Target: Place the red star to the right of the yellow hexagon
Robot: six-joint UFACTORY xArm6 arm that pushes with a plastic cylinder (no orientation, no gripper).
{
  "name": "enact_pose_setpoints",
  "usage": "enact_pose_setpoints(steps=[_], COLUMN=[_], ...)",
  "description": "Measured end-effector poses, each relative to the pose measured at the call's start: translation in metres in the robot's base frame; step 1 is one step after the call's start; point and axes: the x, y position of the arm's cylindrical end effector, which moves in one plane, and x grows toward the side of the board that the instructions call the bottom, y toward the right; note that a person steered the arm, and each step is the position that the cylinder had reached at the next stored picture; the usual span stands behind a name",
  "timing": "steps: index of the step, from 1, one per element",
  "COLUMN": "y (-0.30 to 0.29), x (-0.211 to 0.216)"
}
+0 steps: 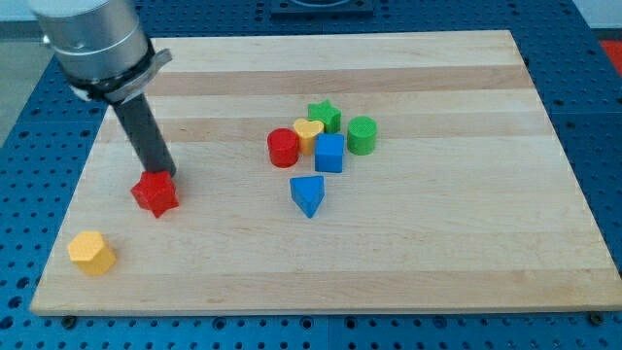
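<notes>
Red star: a small, stubby-pointed red star (155,193), matte, its top face lighter than its sides, lies on the wooden board (437,253) near the view's left edge, about midway between top and bottom.
My tip: my tip (165,174) rests at the star's upper right side, touching it or nearly so; the dark rod slants up toward the board's top-left corner. It is a bare rod, with no pincer to be apart or together.
Yellow hexagon: the yellow hexagon (91,253) sits close to the board's bottom-left corner, below and left of the star, clearly apart from it.
Count, red: two, the star and a red cylinder (283,148).
Count, yellow: two, the hexagon and a yellow heart (308,130).
Count, green: two, a green star (325,117) and a green cylinder (362,134).
Count, blue: two, a blue cube (329,154) and a blue triangle (308,194).
Cluster: the cylinder, heart, green star and cube crowd together near the board's middle, toward the top edge; the green cylinder stands just right of them, the triangle slightly below.
</notes>
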Motion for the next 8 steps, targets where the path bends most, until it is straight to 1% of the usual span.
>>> enact_pose_setpoints(steps=[1,6,8], y=[-0.001,-0.001,0.003], x=[0.021,0.066,0.072])
